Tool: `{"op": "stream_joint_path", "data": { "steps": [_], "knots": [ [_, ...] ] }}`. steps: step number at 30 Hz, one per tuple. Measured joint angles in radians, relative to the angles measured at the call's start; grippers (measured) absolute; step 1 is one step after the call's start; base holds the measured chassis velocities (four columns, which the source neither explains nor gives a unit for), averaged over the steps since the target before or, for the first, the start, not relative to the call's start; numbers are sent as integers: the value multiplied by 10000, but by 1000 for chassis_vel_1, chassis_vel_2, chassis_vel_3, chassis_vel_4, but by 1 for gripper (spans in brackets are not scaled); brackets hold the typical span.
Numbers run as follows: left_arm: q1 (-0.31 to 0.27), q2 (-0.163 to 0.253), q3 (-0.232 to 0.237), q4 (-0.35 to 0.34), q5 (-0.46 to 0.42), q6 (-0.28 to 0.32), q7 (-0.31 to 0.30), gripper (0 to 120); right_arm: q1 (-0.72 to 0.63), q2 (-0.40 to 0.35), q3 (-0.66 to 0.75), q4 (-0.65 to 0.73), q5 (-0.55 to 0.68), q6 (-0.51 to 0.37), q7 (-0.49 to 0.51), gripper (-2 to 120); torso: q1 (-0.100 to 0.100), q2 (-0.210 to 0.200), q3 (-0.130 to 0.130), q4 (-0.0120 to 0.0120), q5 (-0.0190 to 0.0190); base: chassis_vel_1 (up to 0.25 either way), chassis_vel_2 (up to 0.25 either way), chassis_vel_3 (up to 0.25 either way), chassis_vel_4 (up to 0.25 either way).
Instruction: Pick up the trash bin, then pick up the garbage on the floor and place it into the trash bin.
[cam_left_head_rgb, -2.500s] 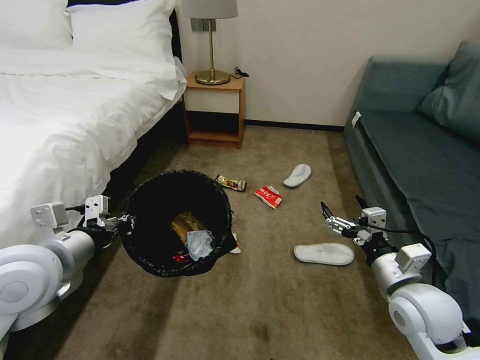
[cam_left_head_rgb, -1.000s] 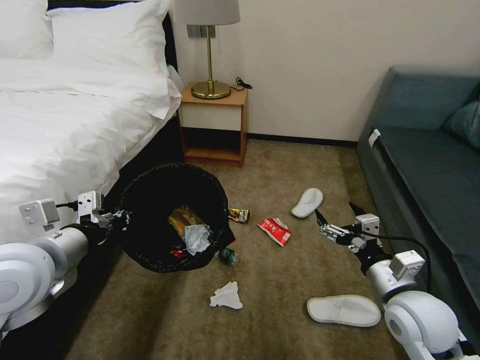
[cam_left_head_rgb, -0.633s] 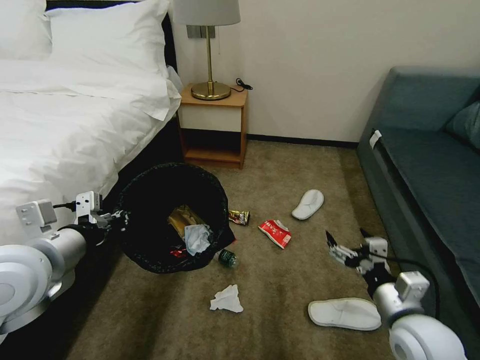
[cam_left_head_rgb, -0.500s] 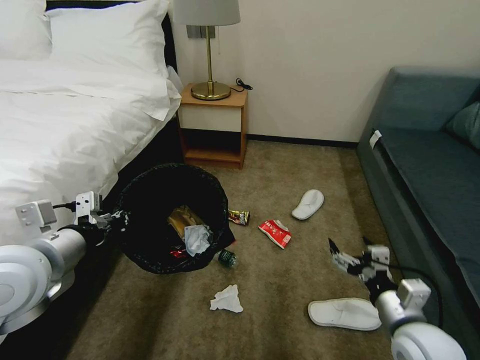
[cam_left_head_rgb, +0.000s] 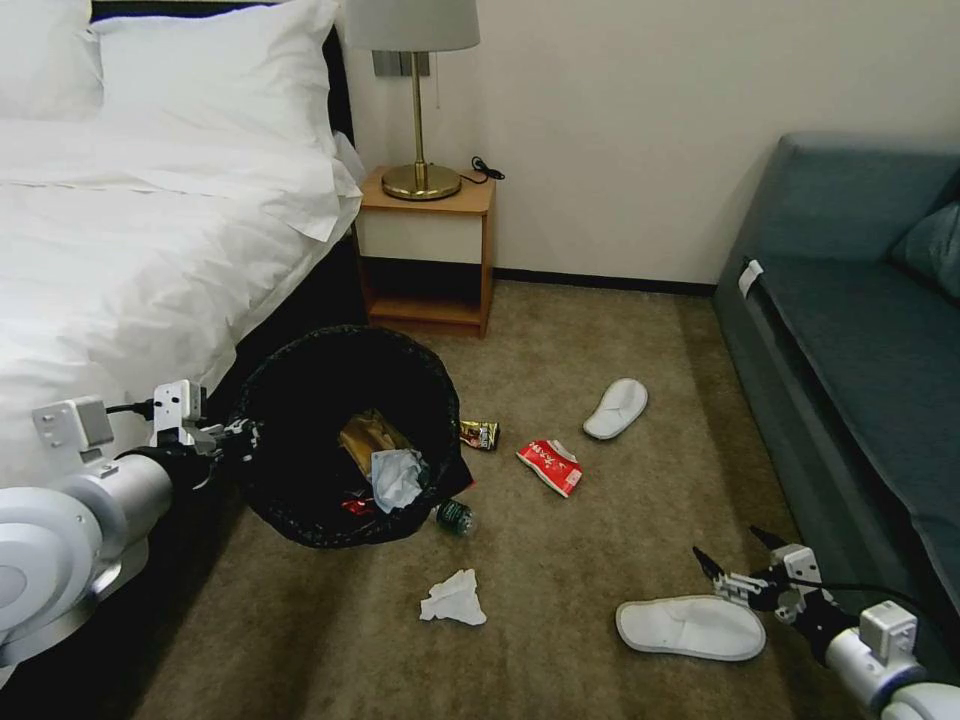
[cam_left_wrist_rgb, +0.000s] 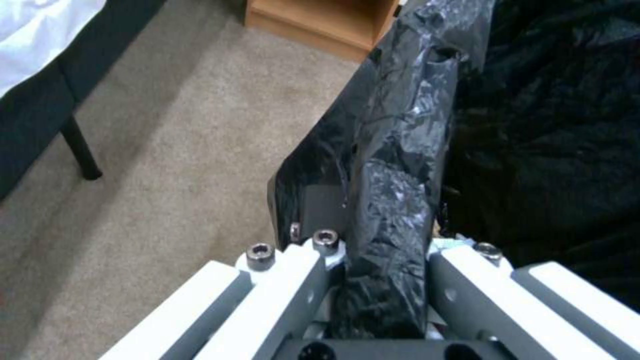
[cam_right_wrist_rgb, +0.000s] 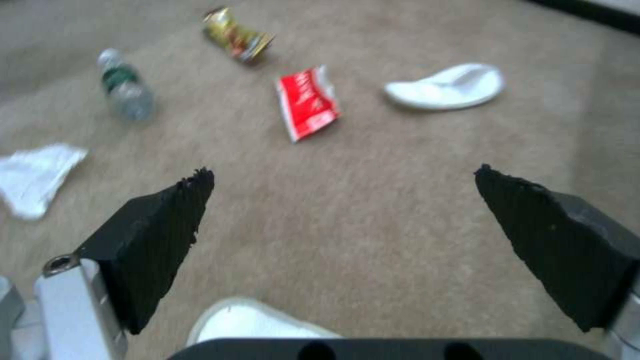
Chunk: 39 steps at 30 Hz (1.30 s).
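My left gripper (cam_left_head_rgb: 235, 440) is shut on the rim of the trash bin (cam_left_head_rgb: 290, 400), holding it tilted above the floor beside the bed. In the left wrist view the left gripper (cam_left_wrist_rgb: 373, 250) pinches the black bag-lined rim (cam_left_wrist_rgb: 400, 150). A tan bag (cam_left_head_rgb: 365, 440) and a pale mask (cam_left_head_rgb: 395, 475) lie inside the bin. My right gripper (cam_left_head_rgb: 733, 548) hangs open just above the near white slipper (cam_left_head_rgb: 690, 627). On the carpet lie a tissue (cam_left_head_rgb: 453, 598), a bottle (cam_left_head_rgb: 455, 516), a red wrapper (cam_left_head_rgb: 550, 466), a gold wrapper (cam_left_head_rgb: 479, 434) and a far slipper (cam_left_head_rgb: 615, 407). Between the open right gripper (cam_right_wrist_rgb: 341, 172) fingers is bare carpet, with the near slipper (cam_right_wrist_rgb: 253, 322) below.
A white bed (cam_left_head_rgb: 150, 250) runs along the left. A wooden nightstand (cam_left_head_rgb: 430, 250) with a brass lamp (cam_left_head_rgb: 420, 180) stands at the wall. A blue-grey sofa (cam_left_head_rgb: 860, 350) lines the right side, close to my right arm. Carpet between them is open.
The whole view shifted early on as the camera moved. Over the last second my right gripper dropped and drew back toward the near slipper. The left gripper kept hold of the bin.
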Motion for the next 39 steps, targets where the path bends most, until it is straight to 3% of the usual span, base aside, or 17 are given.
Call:
{"op": "stream_joint_path", "data": {
  "steps": [8, 22, 39],
  "knots": [
    [147, 39, -7, -154, -36, 0, -10, 2, 1294, -891, -1249, -1816, -498, 929, -1260, 100, 1, 1, 0, 2, 0, 0, 0, 0, 0],
    [277, 145, 38, -405, -179, 0, -240, 2, 2560, -1805, -3267, -3572, -834, 1805, -1702, 100, 0, 0, 0, 0, 0, 0, 0, 0, 0],
    [244, 139, 246, -344, -99, 0, -261, 2, 3775, -1522, -5060, -5585, -1193, 2182, -1766, 100, 1, 0, 0, 1, -1, 0, 0, 0, 0]
  ]
}}
